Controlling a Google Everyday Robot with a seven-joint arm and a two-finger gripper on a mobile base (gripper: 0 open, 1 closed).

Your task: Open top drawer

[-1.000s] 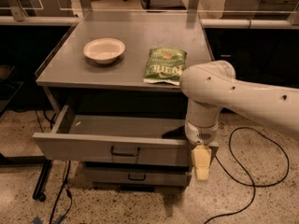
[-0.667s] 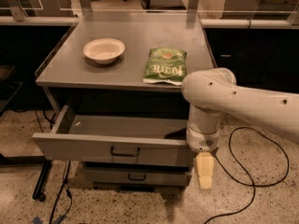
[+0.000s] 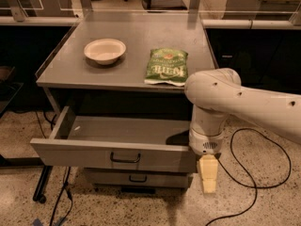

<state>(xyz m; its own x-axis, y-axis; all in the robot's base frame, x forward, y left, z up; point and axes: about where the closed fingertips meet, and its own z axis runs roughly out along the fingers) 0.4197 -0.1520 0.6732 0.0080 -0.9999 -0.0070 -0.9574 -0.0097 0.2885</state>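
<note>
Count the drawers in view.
2. The top drawer is pulled open; a shut drawer sits just below it. More may be hidden beneath. The tool hangs beside the top drawer's front, at the end nearest the arm.

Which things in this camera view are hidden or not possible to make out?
Camera view only.
Top drawer: inside right corner hidden by the arm.
Lower drawer: top edge covered by the top drawer's front.
Gripper, hanging beside the top drawer's right end: its far side is turned away.
Arm: cut off by the right edge.
</note>
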